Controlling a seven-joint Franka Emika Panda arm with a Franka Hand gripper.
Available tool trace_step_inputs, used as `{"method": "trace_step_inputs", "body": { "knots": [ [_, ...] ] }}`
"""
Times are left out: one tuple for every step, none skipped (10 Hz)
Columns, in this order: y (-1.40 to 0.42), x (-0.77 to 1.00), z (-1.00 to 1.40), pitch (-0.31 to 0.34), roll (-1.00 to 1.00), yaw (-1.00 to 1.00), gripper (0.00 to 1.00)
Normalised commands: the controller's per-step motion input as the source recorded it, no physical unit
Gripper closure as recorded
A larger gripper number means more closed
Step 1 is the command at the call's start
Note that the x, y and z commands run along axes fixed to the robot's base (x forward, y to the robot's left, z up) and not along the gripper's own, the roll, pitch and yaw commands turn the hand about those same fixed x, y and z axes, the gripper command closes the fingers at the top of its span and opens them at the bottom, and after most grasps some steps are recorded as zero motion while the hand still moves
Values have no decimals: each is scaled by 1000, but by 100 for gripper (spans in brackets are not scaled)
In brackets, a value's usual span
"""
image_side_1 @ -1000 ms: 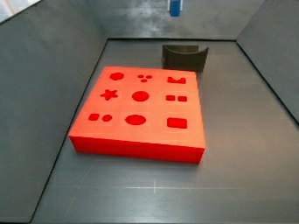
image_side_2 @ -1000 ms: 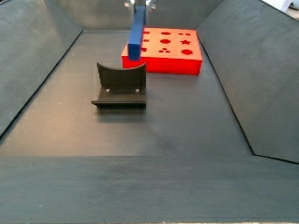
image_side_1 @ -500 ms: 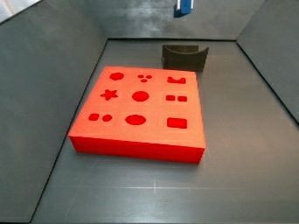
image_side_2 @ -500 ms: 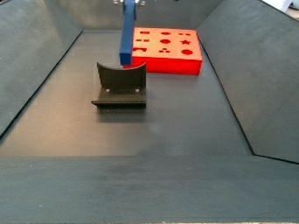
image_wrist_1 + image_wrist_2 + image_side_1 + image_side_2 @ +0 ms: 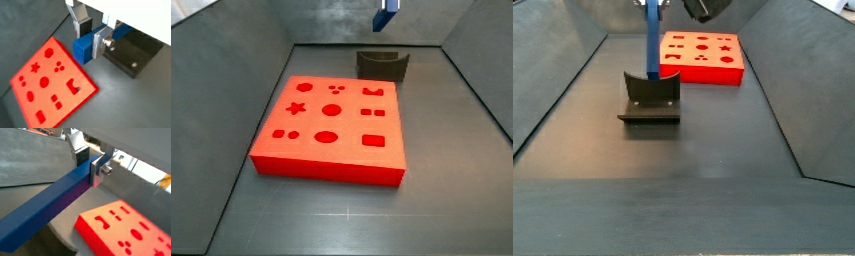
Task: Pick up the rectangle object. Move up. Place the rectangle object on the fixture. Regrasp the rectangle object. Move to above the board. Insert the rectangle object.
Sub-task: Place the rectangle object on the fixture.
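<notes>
While my end effector (image 5: 92, 41) grips the block (image 5: 50, 210) upright over the fixture (image 5: 651, 97), I'm mid-placement. Next I'd lower it gently into the notch

claw (image 5: 93, 35) top cropped, rectangle object (image 5: 651, 40) upper end offscreen

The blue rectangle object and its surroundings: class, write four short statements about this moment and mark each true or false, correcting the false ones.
1. The gripper has its jaws shut on the blue rectangle object. True.
2. The rectangle object lies flat on the board. False: it hangs upright from the gripper, off the board.
3. In a side view the rectangle object's lower end is at the fixture. True.
4. A piece already sits in the board's star cut-out. False: all the visible cut-outs look empty.
</notes>
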Motion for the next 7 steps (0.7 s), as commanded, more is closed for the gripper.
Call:
{"method": "trace_step_inputs", "body": {
  "knots": [
    [38, 66, -21, 183, -1000, -116, 100],
    [41, 76, -22, 191, -1000, -140, 100],
    [47, 92, -26, 189, -868, -196, 100],
    [49, 96, -24, 167, -752, -209, 100],
    [52, 96, -26, 119, -516, -223, 100],
    [46, 90, -24, 83, -344, -222, 100],
    [33, 78, -10, 30, -196, -210, 100]
  ]
}}
